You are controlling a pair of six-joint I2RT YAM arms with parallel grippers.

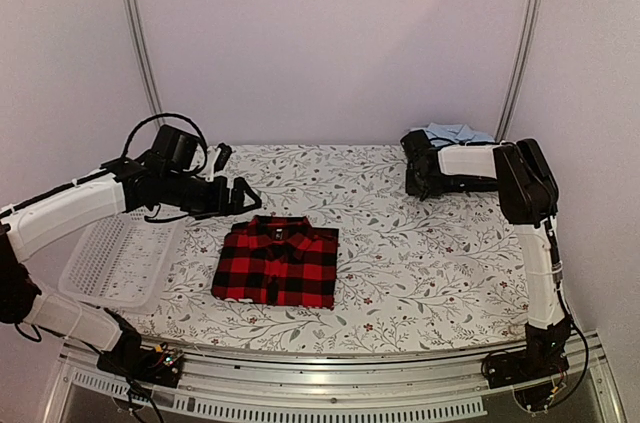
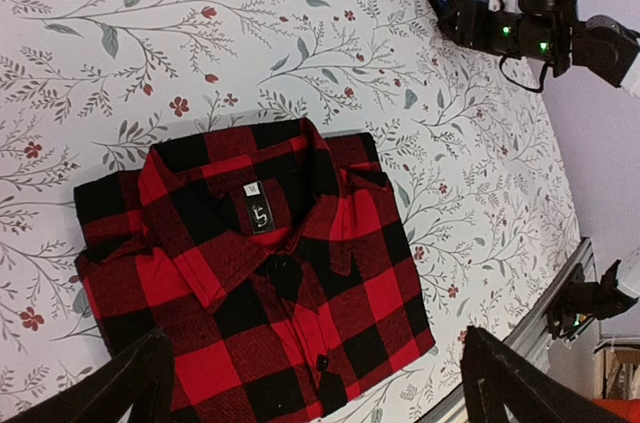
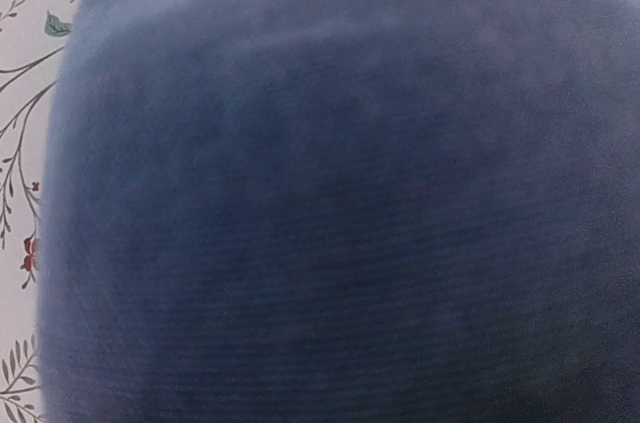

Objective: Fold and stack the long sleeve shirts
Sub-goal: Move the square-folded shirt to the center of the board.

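On table (image 1: 400,243) — folded red-black check shirt (image 1: 277,263)

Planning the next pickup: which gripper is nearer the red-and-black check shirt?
Left. The left gripper hangs just off the check shirt's far left corner; the right gripper is far off at the back right, by the blue shirts.

My left end effector (image 1: 236,195) hangs at the end of an outstretched arm, jaws spread wide; my right end effector (image 1: 414,175) sits far back, elbow bent, jaws hidden.
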